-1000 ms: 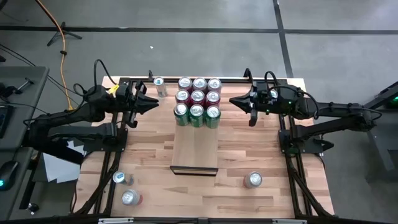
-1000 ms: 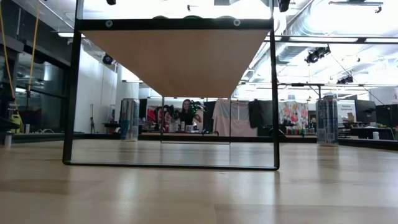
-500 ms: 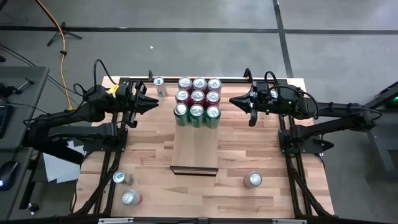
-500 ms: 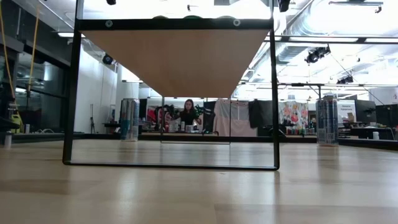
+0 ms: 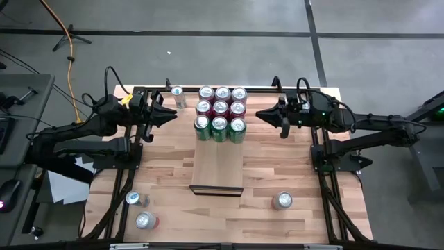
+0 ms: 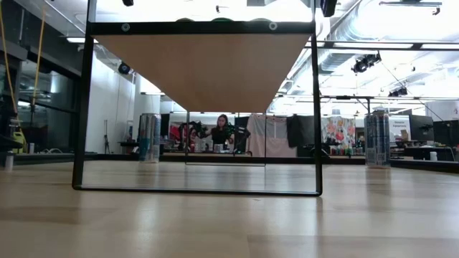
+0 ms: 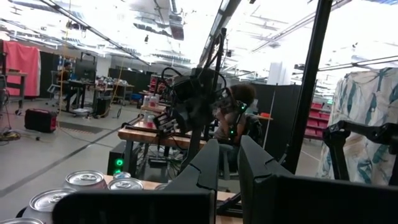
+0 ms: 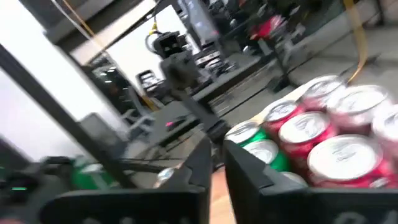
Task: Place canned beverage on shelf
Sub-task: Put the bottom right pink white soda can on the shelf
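Nine red and green cans (image 5: pixel 220 112) sat on the pale wooden shelf (image 5: pixel 217 167); five cans remained on the bench (image 5: pixel 173 173), both grippers' fingers narrow, empty.

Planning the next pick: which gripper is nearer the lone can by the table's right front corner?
Right gripper, on that can's side; left gripper sits across the shelf.

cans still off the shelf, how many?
5. One can at the table's far edge left of the shelf, two cans near-left, one can near-right, one can under the right arm. Others may be hidden.
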